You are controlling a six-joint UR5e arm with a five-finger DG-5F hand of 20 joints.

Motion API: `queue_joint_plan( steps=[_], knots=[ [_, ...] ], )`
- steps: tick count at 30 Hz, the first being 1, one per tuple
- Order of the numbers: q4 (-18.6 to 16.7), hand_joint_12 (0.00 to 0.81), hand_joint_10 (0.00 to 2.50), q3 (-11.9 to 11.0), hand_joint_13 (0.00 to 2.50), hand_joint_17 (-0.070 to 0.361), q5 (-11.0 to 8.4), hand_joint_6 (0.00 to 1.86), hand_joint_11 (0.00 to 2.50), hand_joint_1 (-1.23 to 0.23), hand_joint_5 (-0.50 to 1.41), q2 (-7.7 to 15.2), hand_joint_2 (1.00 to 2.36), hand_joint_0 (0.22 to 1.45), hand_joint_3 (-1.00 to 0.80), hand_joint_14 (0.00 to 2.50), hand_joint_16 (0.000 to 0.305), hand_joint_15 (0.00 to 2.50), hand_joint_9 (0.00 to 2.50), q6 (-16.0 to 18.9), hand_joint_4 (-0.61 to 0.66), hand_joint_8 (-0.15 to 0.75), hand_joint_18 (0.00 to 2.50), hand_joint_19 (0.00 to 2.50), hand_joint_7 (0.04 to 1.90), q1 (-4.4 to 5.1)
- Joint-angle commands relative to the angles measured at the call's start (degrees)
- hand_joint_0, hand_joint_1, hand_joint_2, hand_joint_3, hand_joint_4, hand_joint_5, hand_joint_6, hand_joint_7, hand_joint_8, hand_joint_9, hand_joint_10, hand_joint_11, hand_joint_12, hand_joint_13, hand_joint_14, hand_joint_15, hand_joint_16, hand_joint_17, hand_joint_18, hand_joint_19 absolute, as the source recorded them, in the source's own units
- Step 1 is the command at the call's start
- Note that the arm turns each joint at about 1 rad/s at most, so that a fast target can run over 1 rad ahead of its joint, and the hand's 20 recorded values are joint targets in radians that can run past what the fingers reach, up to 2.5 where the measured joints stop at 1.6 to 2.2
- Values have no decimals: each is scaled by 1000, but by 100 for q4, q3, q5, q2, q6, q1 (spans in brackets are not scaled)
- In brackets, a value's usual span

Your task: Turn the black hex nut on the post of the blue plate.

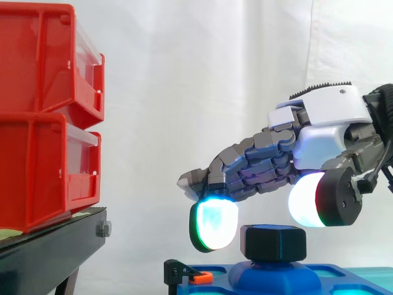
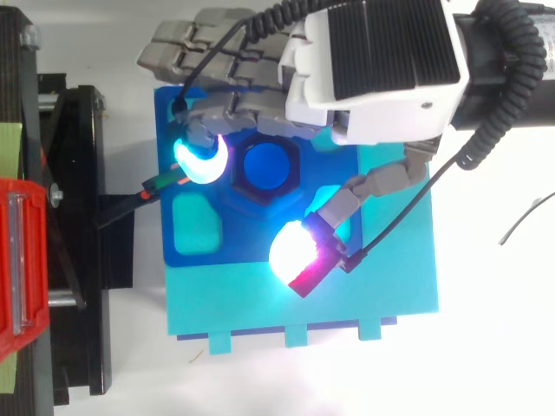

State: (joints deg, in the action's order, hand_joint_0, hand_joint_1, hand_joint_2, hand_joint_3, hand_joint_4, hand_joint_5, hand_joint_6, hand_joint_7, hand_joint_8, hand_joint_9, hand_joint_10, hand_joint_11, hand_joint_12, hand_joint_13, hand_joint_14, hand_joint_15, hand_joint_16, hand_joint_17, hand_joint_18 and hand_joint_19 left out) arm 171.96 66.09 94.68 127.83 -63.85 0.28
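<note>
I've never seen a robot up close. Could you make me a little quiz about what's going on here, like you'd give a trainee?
1. True or false: the robot hand has lifted the black hex nut high above the blue plate.
2. In the side view, what stands at the left edge?
A. red bins stacked on a black stand
B. a green bottle
C. a wooden crate
3. Fill in: seen from above, the post showing through the nut's hole is coloured ____.

Key: 1 false, the nut sits low on its post with the robot hand over it; 2 A; 3 blue.
</note>
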Motion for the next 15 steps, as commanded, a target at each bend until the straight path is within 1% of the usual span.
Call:
queue_joint_plan(
  steps=[1, 3, 5, 11, 15],
  knots=[
    [-22, 374, 0, 1, 21, 118, 7, 503, 0, -685, -258, 5, 1000, 392, -500, 0, 53, 0, 0, -31, 233, 203, 0, 0, 968, -37],
    [-22, 374, 0, 1, 21, 119, 7, 503, 0, -682, -258, -4, 1000, 391, -500, 0, 53, 0, 0, -40, 234, 204, 0, 0, 969, -46],
    [-13, 374, 0, 1, 22, 118, 16, 503, 0, -684, -257, -4, 1000, 390, -500, 0, 53, 0, 0, -40, 236, 204, 0, 0, 969, -81],
    [57, 373, 0, 1, 22, 119, 103, 503, 0, -678, -256, -13, 1000, 390, -500, 0, 53, 0, 0, -58, 239, 203, 0, 0, 974, -116],
    [93, 373, 0, 1, 22, 118, 121, 503, 0, -672, -256, -4, 1000, 391, -500, 0, 53, 0, 0, -58, 242, 203, 0, 0, 974, -116]
  ],
)
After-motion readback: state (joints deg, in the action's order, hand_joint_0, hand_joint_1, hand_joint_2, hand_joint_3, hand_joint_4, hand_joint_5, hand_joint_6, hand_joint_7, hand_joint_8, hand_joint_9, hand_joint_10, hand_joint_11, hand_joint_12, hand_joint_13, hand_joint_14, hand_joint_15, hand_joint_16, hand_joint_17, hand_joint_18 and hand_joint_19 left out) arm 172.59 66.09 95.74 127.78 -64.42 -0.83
